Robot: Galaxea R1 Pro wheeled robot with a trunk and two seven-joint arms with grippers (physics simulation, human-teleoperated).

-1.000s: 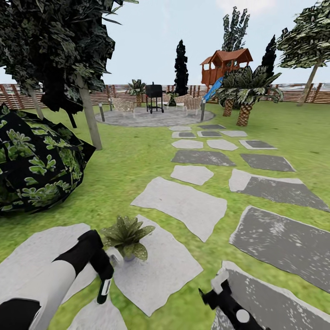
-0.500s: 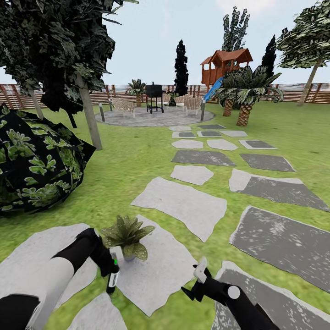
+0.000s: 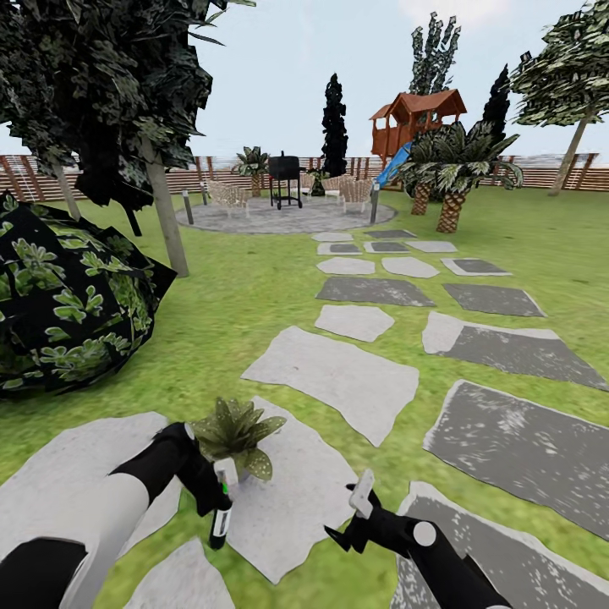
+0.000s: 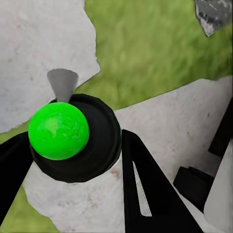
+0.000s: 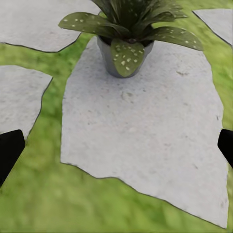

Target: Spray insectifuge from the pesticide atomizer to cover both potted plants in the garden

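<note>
One potted plant (image 3: pixel 233 431), a low rosette of pointed green leaves in a small grey pot, stands on a pale stepping stone (image 3: pixel 296 499) in the garden. My left gripper (image 3: pixel 211 499) is shut on the pesticide atomizer (image 3: pixel 222 518), a slim dark bottle with a white head, held just in front of the plant. From the left wrist the atomizer (image 4: pixel 92 141) shows end-on with a green ball, between the black fingers (image 4: pixel 145 194) of the left gripper (image 4: pixel 73 165). My right gripper (image 3: pixel 347 514) is open. The right wrist view looks between the wide-open right gripper (image 5: pixel 116 148) at the potted plant (image 5: pixel 128 29), whose leaves carry pale specks.
A big dark leafy bush (image 3: pixel 68 313) and a tree trunk (image 3: pixel 165 211) stand at the left. Grey stepping stones (image 3: pixel 338 372) lead over the lawn to a round paved patio (image 3: pixel 288 216) with a grill (image 3: pixel 285 178). Palm-like plants (image 3: pixel 448 169) and a wooden fence (image 3: pixel 584 173) lie beyond.
My left gripper has carried the atomizer rightward to the front of the plant. My right gripper has risen and moved left toward the plant's stone.
</note>
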